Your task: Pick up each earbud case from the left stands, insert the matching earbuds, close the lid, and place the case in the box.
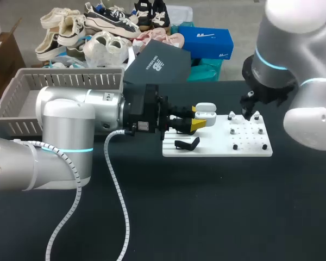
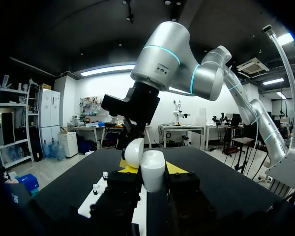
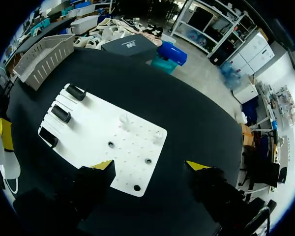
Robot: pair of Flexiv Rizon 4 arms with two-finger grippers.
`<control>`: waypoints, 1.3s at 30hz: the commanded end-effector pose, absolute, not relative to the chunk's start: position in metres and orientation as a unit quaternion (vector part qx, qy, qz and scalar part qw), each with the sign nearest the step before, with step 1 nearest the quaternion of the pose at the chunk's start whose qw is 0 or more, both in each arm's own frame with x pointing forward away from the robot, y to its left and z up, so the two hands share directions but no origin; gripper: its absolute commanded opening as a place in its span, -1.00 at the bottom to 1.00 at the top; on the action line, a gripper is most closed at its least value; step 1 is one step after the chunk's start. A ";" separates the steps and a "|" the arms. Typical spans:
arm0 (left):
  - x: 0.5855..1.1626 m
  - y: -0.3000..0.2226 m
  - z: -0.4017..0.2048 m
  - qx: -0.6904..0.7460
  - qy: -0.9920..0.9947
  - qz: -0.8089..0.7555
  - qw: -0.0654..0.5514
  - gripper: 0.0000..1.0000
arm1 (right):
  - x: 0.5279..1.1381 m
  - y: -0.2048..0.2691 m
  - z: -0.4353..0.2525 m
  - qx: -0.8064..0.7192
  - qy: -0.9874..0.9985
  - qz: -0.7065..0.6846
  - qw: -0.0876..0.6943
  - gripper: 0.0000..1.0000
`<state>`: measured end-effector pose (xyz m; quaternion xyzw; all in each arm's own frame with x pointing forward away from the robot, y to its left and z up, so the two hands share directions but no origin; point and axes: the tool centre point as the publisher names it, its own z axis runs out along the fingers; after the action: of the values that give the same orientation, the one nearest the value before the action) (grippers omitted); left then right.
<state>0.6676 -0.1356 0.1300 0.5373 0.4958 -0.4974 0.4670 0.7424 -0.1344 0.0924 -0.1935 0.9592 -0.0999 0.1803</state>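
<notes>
**1. White board** (image 1: 223,142): flat on black counter (image 1: 206,206). Ref. landmark for all entries below.

**2. Earbud case** (image 1: 206,113): white, lid flipped open. Held clear of the counter, over the board's far-left corner. In L wrist view it sits upright between the fingers, lid swung open to the left side.

**3. L end effector** (image 1: 200,117): arm comes in from the board's left side. Both yellow-tipped fingers press the case from opposite sides, so it is clamped on the case, w/ the fingers only a case-width apart.

**4. R end effector** (image 3: 149,165): hangs above the board's right half, arm entering from the board's right. Fingers spread wide, nothing between them, not touching the board.

**5. Earbuds** (image 3: 123,118): 2 pcs, white, seated upright in the far row of the board's right half, apart from each other.

**6. Dark sockets** (image 3: 148,161): several, in the board's right half, in rows nearer than the earbuds.

**7. Black stands** (image 3: 61,113): 3 pcs in a line along the board's left edge.

**8. Grey basket** (image 1: 60,89): slatted walls, on the counter well left of the board, at the far side.
</notes>
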 end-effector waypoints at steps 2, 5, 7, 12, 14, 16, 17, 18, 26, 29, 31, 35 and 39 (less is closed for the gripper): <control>0.669 -0.136 0.130 0.538 0.495 -0.498 0.466 -1.00 | 0.761 -0.127 0.076 -0.171 0.956 -0.171 0.166 0.56; 0.669 -0.136 0.130 0.538 0.495 -0.498 0.466 -1.00 | 0.766 -0.127 0.070 -0.165 0.959 -0.169 0.159 0.40; 0.669 -0.136 0.130 0.538 0.495 -0.498 0.466 -1.00 | 0.769 -0.128 0.067 -0.160 0.960 -0.166 0.155 0.21; 0.669 -0.136 0.130 0.538 0.495 -0.498 0.466 -1.00 | 0.775 -0.131 0.058 -0.151 0.964 -0.162 0.146 0.18; 0.669 -0.136 0.130 0.538 0.495 -0.498 0.466 -1.00 | 0.778 -0.133 0.055 -0.146 0.966 -0.161 0.141 0.12; 0.669 -0.136 0.130 0.538 0.495 -0.498 0.466 -1.00 | 0.780 -0.134 0.052 -0.143 0.967 -0.160 0.138 0.04; 0.669 -0.136 0.130 0.538 0.495 -0.498 0.466 -1.00 | 0.781 -0.134 0.051 -0.141 0.968 -0.159 0.136 -0.01; 0.669 -0.136 0.130 0.538 0.495 -0.498 0.466 -1.00 | 0.782 -0.135 0.049 -0.140 0.968 -0.157 0.134 -0.03; 0.669 -0.136 0.130 0.538 0.495 -0.498 0.466 -1.00 | 0.791 -0.139 0.040 -0.132 0.971 -0.158 0.123 -0.05; 0.669 -0.136 0.130 0.538 0.495 -0.498 0.466 -1.00 | 0.794 -0.140 0.038 -0.131 0.971 -0.160 0.119 -0.07; 0.669 -0.136 0.130 0.538 0.495 -0.498 0.466 -1.00 | 0.796 -0.142 0.036 -0.130 0.972 -0.160 0.116 -0.07; 0.669 -0.136 0.130 0.538 0.495 -0.498 0.466 -1.00 | 0.798 -0.145 0.032 -0.127 0.972 -0.162 0.111 -0.13; 0.669 -0.136 0.130 0.538 0.495 -0.498 0.466 -1.00 | 0.799 -0.145 0.030 -0.127 0.972 -0.164 0.108 -0.15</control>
<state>0.6676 -0.1356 0.1300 0.5373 0.4958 -0.4974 0.4670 0.7948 -0.1474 0.0312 -0.1282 0.9720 -0.1624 0.1115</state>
